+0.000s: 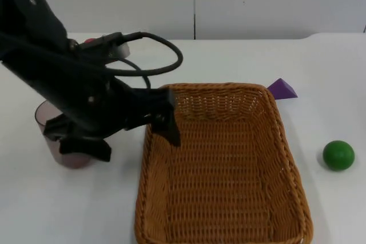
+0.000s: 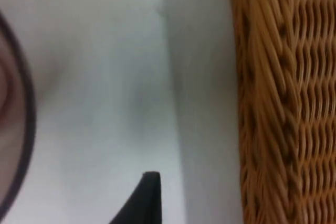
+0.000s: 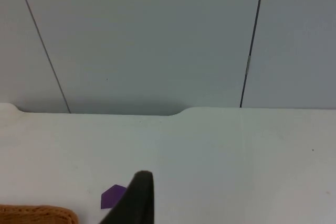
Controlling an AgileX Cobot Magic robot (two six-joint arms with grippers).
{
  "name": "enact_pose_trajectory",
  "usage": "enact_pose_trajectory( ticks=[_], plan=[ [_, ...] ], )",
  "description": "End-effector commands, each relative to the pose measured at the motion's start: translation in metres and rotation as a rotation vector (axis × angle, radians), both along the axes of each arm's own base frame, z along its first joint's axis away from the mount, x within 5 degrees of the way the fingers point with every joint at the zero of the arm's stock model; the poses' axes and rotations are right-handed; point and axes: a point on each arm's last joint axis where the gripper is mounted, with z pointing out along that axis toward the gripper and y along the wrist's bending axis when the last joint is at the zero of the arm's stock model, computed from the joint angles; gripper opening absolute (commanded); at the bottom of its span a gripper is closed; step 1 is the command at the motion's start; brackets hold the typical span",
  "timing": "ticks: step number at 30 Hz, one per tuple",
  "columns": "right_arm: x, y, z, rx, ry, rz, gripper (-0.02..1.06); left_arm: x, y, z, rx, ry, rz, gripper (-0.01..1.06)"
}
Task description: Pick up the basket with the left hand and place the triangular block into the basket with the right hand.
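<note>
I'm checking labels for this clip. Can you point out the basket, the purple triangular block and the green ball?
basket (image 1: 286, 158): top view, on its right rim.
purple triangular block (image 1: 282, 89): top view, on its visible sloped face.
green ball (image 1: 338, 155): top view, on its middle.

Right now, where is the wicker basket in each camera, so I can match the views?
Top view: the basket sits at lower centre, its left rim by the left gripper.
Left wrist view: its woven rim runs beside bare table.
Right wrist view: one rim corner near the purple triangular block.
Shared landmark: that block, off the basket's far right corner.
</note>
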Motion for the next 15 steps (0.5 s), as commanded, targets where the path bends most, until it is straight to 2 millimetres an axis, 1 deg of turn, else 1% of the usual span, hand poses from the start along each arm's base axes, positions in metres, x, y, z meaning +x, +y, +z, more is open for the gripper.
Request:
enact_pose_trajectory(
  ticks=[1,6,9,15],
  plan=[
    [0.000,-0.001,0.002,-0.019,-0.002,-0.004,1.05,0.003,-0.006,-0.003,-0.014,-0.008,0.025,1.05],
    [0.000,-0.001,0.002,-0.021,-0.003,-0.003,1.05,0.003,-0.012,-0.011,0.003,-0.030,0.021,1.05],
    [0.000,-0.001,0.002,-0.021,-0.003,-0.003,1.05,0.001,-0.019,-0.020,0.014,-0.029,0.023,1.05],
    [0.000,-0.001,0.002,-0.021,-0.003,-0.003,1.05,0.003,-0.020,-0.034,0.031,-0.007,0.056,1.05]
  ],
)
